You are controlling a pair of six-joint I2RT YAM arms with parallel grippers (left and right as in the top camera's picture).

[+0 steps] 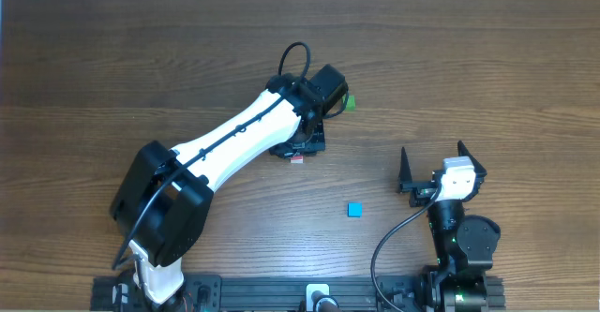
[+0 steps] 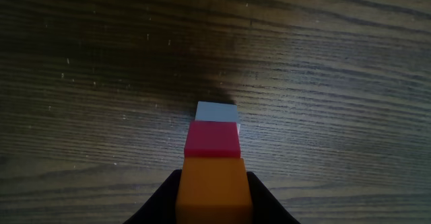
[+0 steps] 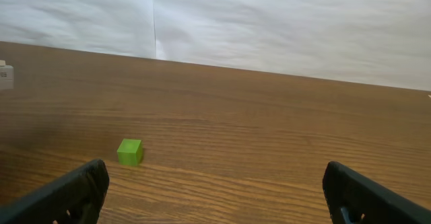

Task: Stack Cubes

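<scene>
My left gripper (image 2: 214, 200) is shut on an orange cube (image 2: 214, 183). Directly under it a red cube (image 2: 213, 140) sits on a white cube (image 2: 217, 111); I cannot tell whether the orange cube touches the red one. From above, the left gripper (image 1: 300, 146) hangs over mid-table, and a sliver of the red and white cubes (image 1: 297, 159) peeks out under it. A green cube (image 1: 351, 102) lies just past the left wrist, and a blue cube (image 1: 354, 209) lies nearer the front. My right gripper (image 1: 436, 170) stands open at the right with nothing in it, facing the back of the table.
The wooden table (image 1: 487, 59) has free room at the back, far left and far right. The left arm's white link (image 1: 234, 139) slants across the left middle. A white wall (image 3: 269, 22) stands beyond the table's far edge.
</scene>
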